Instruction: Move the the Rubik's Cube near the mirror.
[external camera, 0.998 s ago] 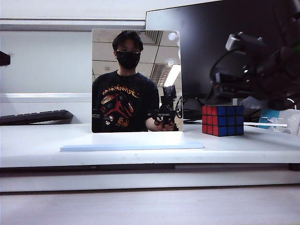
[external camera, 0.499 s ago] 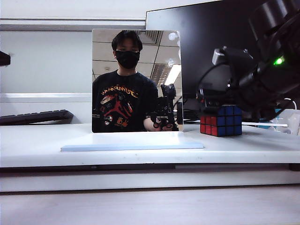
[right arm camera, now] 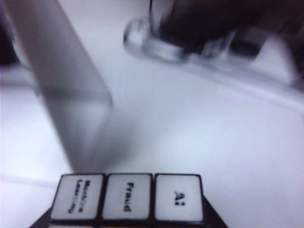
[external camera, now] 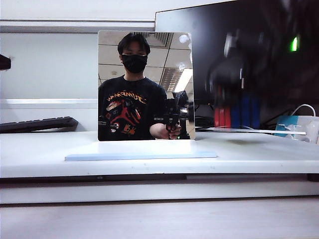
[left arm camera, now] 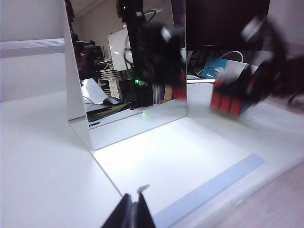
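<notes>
Blurred right gripper [external camera: 234,107] gripping gridded Rubik's Cube [external camera: 238,110] beside flat glossy mirror [external camera: 144,84]; left gripper [left arm camera: 133,213] pinched.

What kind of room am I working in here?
Probably an office or lab desk: a black monitor behind the mirror, a keyboard at the left, and ceiling-panel lights reflected in the mirror.

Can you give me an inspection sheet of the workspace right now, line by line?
Surface: white table, bare in front.
Job's things: Rubik's Cube blurred, lifted off the table right of the mirror; the mirror stands upright on its pale base.
Clutter: keyboard far left, blue box far right.
Grippers: right gripper blurred over the cube; left gripper shut, raised left of the mirror.
Cables: white cable beside the box.
Surroundings: black monitor behind.
</notes>
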Controlling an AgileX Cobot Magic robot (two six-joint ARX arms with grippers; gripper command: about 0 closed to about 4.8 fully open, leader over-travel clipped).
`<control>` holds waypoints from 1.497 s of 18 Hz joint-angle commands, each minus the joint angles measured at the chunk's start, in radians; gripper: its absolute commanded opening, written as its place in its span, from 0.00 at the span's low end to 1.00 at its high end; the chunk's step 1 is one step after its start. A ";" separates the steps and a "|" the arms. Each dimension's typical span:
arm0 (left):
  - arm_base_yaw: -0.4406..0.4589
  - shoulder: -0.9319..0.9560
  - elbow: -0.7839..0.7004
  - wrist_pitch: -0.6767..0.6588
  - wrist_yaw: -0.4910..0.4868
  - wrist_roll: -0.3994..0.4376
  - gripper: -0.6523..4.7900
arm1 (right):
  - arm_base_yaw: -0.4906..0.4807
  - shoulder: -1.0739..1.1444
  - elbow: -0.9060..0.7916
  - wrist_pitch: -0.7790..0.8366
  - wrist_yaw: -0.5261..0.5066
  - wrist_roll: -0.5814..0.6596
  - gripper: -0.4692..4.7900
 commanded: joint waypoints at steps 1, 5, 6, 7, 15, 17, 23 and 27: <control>0.038 0.000 0.001 0.009 0.004 0.003 0.16 | 0.047 -0.110 0.006 -0.165 0.034 0.170 0.07; 0.068 0.000 0.001 0.009 0.001 0.003 0.16 | 0.296 -0.114 0.026 -0.186 0.319 0.261 0.07; 0.066 0.000 0.001 0.008 0.001 0.003 0.16 | 0.358 -0.088 0.047 -0.182 0.393 0.259 0.07; 0.066 0.000 0.001 0.009 0.001 0.003 0.16 | 0.405 -0.055 0.072 -0.179 0.438 0.261 0.07; 0.066 0.000 0.001 0.008 0.003 0.003 0.16 | 0.495 0.254 0.332 -0.208 0.454 0.348 0.07; 0.067 0.000 0.001 0.009 0.003 0.003 0.16 | 0.504 0.298 0.361 -0.208 0.459 0.364 0.07; 0.067 0.000 0.001 0.009 0.003 0.003 0.16 | 0.513 0.359 0.367 -0.203 0.470 0.441 0.11; 0.067 0.000 0.001 0.009 0.004 0.003 0.16 | 0.515 0.359 0.368 -0.197 0.455 0.437 0.75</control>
